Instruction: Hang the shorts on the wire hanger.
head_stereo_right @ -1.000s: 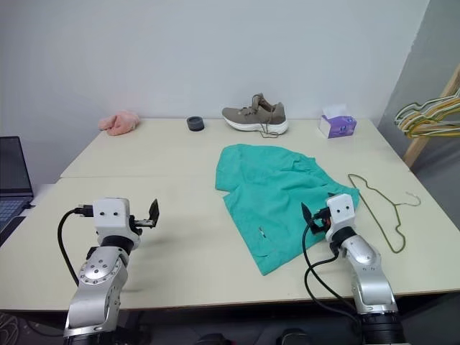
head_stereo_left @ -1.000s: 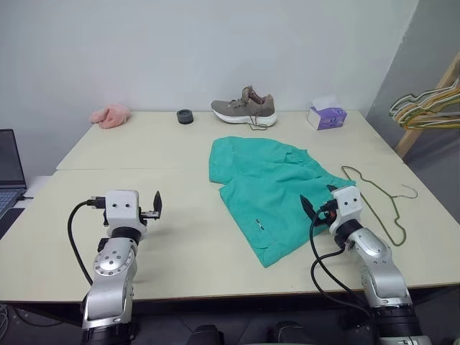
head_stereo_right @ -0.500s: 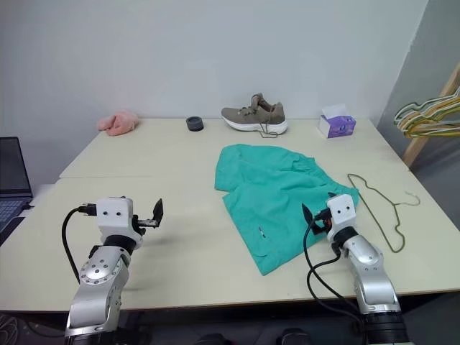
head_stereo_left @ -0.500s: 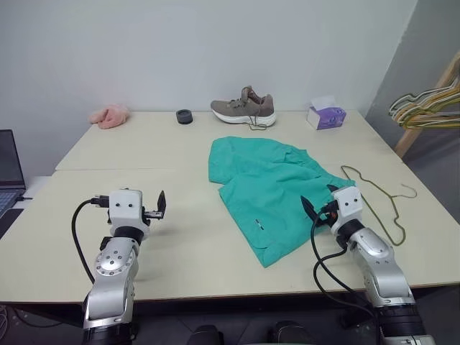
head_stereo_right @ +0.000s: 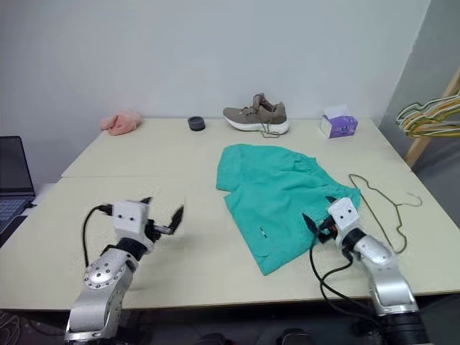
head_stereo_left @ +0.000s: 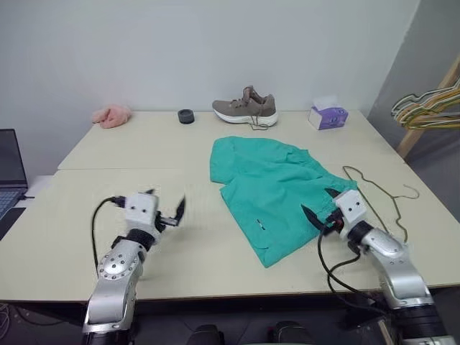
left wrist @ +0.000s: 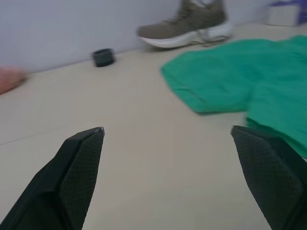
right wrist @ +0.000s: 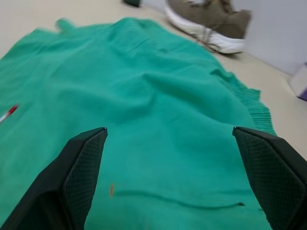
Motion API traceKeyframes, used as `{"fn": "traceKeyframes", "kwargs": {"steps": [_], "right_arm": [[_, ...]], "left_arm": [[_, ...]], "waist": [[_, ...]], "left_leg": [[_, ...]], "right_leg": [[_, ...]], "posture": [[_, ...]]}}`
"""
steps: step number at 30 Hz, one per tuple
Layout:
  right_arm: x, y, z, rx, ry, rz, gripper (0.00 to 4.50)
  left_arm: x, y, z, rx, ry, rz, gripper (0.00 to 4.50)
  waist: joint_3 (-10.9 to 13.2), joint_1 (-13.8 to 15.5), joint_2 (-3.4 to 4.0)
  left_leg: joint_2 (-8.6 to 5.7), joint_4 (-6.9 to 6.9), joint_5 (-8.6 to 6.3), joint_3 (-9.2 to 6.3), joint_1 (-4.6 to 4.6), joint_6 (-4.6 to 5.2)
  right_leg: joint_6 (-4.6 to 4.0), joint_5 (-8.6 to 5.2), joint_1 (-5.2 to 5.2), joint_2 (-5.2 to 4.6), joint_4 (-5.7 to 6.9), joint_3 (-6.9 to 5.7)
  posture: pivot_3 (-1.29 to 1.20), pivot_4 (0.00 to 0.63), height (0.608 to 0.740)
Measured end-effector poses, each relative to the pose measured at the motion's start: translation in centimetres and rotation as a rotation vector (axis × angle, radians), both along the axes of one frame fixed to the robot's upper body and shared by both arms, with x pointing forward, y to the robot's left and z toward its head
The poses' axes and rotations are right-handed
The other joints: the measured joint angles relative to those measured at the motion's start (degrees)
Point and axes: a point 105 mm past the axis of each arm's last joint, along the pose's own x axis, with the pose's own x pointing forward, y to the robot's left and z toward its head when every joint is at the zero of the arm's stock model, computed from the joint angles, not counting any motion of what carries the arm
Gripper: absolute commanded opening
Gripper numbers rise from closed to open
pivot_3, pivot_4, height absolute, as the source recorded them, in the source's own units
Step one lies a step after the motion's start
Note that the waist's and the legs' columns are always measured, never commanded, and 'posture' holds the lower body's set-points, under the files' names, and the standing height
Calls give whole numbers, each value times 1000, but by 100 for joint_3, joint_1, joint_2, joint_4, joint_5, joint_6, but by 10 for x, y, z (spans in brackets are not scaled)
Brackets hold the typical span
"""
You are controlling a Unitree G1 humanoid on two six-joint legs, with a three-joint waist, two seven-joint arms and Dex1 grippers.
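Teal-green shorts (head_stereo_left: pixel 273 188) lie spread flat on the beige table (head_stereo_left: pixel 108 147). Just to their right lies the wire hanger (head_stereo_left: pixel 379 194), touching the fabric. Over the shorts' right edge, the right gripper (head_stereo_left: pixel 320 205) gapes fully wide and empty. Well left of the shorts, the left gripper (head_stereo_left: pixel 167 203) is likewise spread wide, grasping nothing.

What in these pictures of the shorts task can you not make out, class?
- Left gripper: motion-blurred in the head views.
- Wire hanger: part of its near side runs behind the right gripper.
- Bunched hangers: cut off by the right edge.
- Shorts: tag too small to read.
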Motion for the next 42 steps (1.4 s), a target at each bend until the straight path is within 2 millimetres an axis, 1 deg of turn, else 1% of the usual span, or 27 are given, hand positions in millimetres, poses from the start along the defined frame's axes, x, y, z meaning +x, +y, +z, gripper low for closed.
{"fn": "traceKeyframes", "kwargs": {"steps": [4, 6, 8, 10, 13, 15, 17, 20, 23, 25, 27, 29, 32, 35, 36, 37, 40, 42], "right_arm": [[-13, -17, -1, -151, 18, 108, 4500], [-15, -33, -3, -270, 9, 135, 4500], [-14, -52, -4, -423, -13, 157, 4500], [-9, -57, -5, -537, -59, 199, 4500], [2, -46, -10, -682, -144, 296, 4500], [7, -37, -17, -767, -196, 368, 4500], [13, -28, -19, -814, -252, 407, 4500], [23, -18, -21, -874, -324, 435, 4500], [34, -4, -23, -899, -383, 443, 4500], [37, 3, -24, -905, -407, 458, 4106], [40, 10, -27, -890, -411, 465, 3599], [40, 19, -31, -868, -408, 478, 2841], [40, 31, -36, -830, -393, 493, 1770], [40, 36, -36, -797, -381, 493, 668], [40, 37, -36, -790, -374, 493, 232], [40, 38, -36, -786, -369, 494, 15], [41, 47, -30, -756, -372, 494, 15], [41, 62, -25, -720, -361, 503, 15]], "left_arm": [[-6, -21, 0, 0, 52, -190, 4482], [-10, -33, 6, -24, 72, -288, 4482], [-14, -40, 12, -24, 87, -373, 4482], [-16, -44, 15, -19, 102, -428, 4482], [-17, -51, 18, -15, 116, -482, 4482], [-13, -52, 24, -14, 98, -490, 4482], [-12, -52, 26, -20, 95, -495, 4482], [-10, -53, 29, -23, 90, -501, 4482], [-7, -49, 26, -30, 103, -489, 4482], [-6, -45, 26, -33, 104, -476, 4500], [-6, -42, 28, -42, 102, -470, 4500], [-8, -40, 28, -47, 123, -490, 4500], [-19, -36, 22, -46, 198, -547, 4500], [-31, -30, 15, -17, 271, -595, 4500], [-33, -27, 14, -2, 288, -602, 4500], [-34, -25, 15, 6, 290, -603, 4500], [-31, -17, 20, 26, 278, -589, 4500], [-30, -15, 24, 43, 272, -594, 4500]], "waist": [[2, -37, 2], [4, -77, 4], [6, -132, 3], [11, -198, -1], [18, -354, -4], [18, -415, -5], [17, -465, -6], [11, -507, -22], [5, -565, -31], [0, -616, -40], [-3, -652, -45], [-3, -680, -45], [1, -696, -43], [5, -697, -42], [6, -691, -41], [7, -682, -41], [8, -673, -40], [9, -676, -38]], "left_leg": [[-1, 0, 0, 4, 5, 0], [0, 0, 0, 15, 10, 0], [-1, -2, 0, 31, 21, 0], [0, -5, -1, 41, 42, 0], [3, -5, 0, 45, 54, 1], [4, -4, 0, 44, 55, 1], [5, -4, 0, 43, 54, 0], [9, -4, 0, 41, 54, 0], [10, -1, 0, 40, 57, 1], [11, -1, 0, 36, 57, 1], [13, -2, 0, 34, 57, 1], [14, -4, 0, 30, 57, 1], [19, -5, -1, 24, 55, 1], [19, -5, -1, 21, 55, 1], [19, -4, 0, 20, 54, 1], [18, -4, 0, 20, 54, 1], [19, -4, 0, 20, 55, 1], [21, -5, -1, 17, 53, 1]], "right_leg": [[-3, -1, 1, 7, 3, 1], [-6, -3, 1, 7, 4, 1], [-9, -5, 5, 7, 4, 5], [-26, -15, 19, 8, 4, 13], [-31, -16, 27, 10, 7, 20], [-30, -14, 28, 10, 8, 24], [1, 3, 29, 10, 8, 30], [4, 6, 29, 10, 7, 43], [6, 8, 33, 10, 8, 46], [5, 8, 35, 10, 8, 44], [4, 7, 35, 11, 8, 43], [3, 6, 34, 13, 8, 43], [0, 5, 32, 18, 9, 40], [-1, 4, 32, 18, 9, 35], [-1, 4, 33, 17, 10, 33], [-1, 4, 33, 16, 10, 32], [-1, 4, 33, 15, 10, 30], [-1, 4, 31, 16, 11, 28]], "posture": [[-62, 0, 740], [-70, 0, 740], [-84, 0, 740], [-94, 0, 740], [-106, 0, 740], [-111, 0, 740], [-111, 0, 740], [-116, 0, 740], [-115, 0, 740], [-114, 0, 740], [-114, 0, 740], [-108, 0, 740], [-104, 0, 740], [-103, 0, 740], [-102, 0, 740], [-102, 0, 740], [-101, 0, 740], [-102, 0, 740]]}}
